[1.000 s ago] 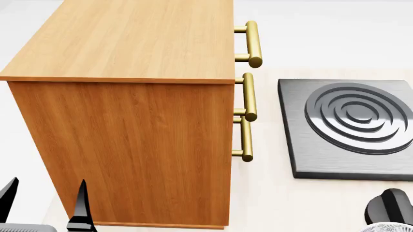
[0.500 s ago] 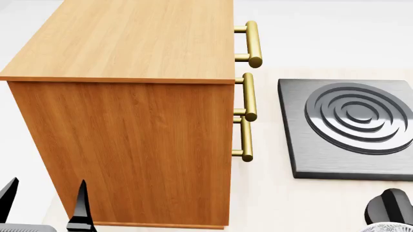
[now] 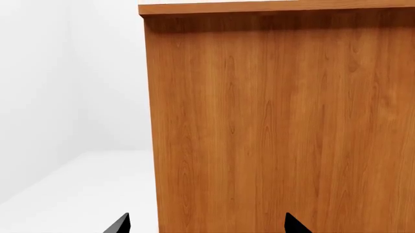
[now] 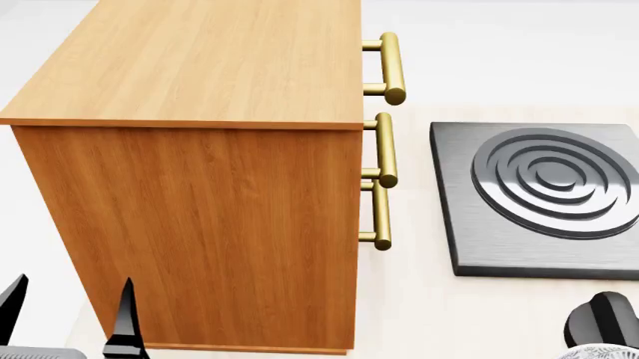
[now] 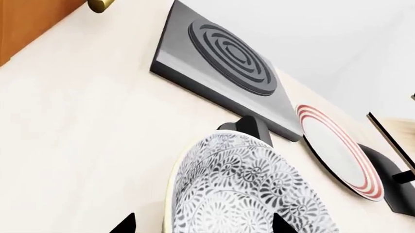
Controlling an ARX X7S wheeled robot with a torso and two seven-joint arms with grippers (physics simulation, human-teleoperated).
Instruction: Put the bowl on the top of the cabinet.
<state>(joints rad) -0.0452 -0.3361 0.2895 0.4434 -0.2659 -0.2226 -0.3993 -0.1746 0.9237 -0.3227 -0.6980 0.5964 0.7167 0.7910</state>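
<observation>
The right gripper [image 5: 202, 224], jaws spread around the patterned bowl [image 5: 250, 194], readies a lift toward the cabinet [image 4: 200, 67] at ten o'clock; the left gripper [image 4: 68, 318] idles open, empty.

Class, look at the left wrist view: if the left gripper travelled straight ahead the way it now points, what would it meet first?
Most likely the cabinet: its wood-grain side wall fills the view ahead of the left gripper. How far off it stands is unclear.

A simulated kitchen counter: a ringed hob plate [image 4: 544, 198], a red-ringed plate [image 5: 337, 150], a wooden cabinet [image 4: 200, 172].
</observation>
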